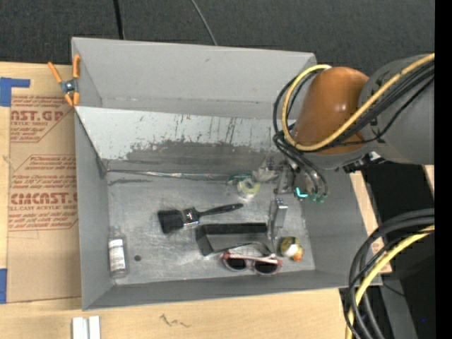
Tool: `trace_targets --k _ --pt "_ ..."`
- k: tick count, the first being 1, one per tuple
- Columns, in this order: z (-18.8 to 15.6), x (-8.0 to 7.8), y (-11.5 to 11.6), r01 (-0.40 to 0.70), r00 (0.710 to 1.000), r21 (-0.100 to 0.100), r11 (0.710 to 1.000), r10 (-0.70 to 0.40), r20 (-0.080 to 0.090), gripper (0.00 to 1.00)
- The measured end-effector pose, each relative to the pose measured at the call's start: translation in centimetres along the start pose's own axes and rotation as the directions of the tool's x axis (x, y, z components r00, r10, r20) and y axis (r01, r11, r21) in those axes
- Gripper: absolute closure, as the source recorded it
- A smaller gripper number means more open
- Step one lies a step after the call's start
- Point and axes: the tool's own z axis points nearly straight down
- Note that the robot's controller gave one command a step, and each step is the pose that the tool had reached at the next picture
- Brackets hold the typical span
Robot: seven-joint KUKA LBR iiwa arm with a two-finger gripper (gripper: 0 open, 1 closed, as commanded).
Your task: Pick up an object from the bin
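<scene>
My gripper (277, 212) hangs low over the right part of the bin floor, under the arm's orange cover. Its lower end stands just right of a flat black bar (233, 232) and above a small gold and orange round thing (289, 248). A pair of sunglasses with a red and white frame (252, 262) lies below the bar by the front wall. A pale green and white small thing (246, 184) rests left of the gripper's upper part. Nothing shows held in the gripper.
A black brush with a dark handle (191, 217) lies in the middle of the floor, left of the bar. A small white bottle (116, 255) stands in the front left corner. The arm and its cables cover the bin's right side.
</scene>
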Motion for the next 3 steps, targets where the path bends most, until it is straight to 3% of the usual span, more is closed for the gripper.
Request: trace_targets --k 1,2,3 --pt "-0.4 -0.2 0.0 0.000 1.000 0.001 1.000 0.000 0.007 0.00" --pt "7.1 5.6 -0.7 -0.208 0.978 -0.004 0.978 0.208 0.023 1.00" --pt "7.1 5.6 -0.7 -0.208 0.978 -0.004 0.978 0.209 0.023 1.00"
